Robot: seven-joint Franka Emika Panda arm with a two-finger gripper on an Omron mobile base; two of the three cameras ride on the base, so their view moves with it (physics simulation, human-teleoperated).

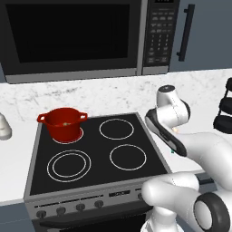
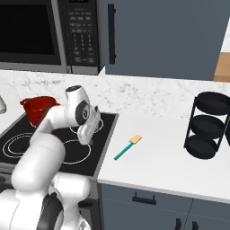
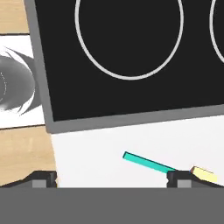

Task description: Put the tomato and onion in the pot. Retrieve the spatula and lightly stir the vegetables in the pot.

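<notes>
Right under your camera, the gripper (image 3: 111,178) stands spread wide with nothing between its two dark tips, which sit at opposite ends of the hand view's lower edge. Your spatula (image 3: 164,166) lies flat on the white counter (image 3: 131,140) just past them; one fingertip (image 3: 186,179) covers part of it where the teal handle meets the pale yellow head. From the right base view you can see the spatula (image 2: 127,148) resting at a slant on the counter just beside the stove's (image 2: 58,148) right edge, head pointing away from you, with the hand held above that edge. Further out, your red pot (image 1: 63,123) sits on the back left burner; whether the tomato is inside it you cannot tell. Beyond the spatula, a black tiered rack (image 2: 208,125) stands on the counter.
</notes>
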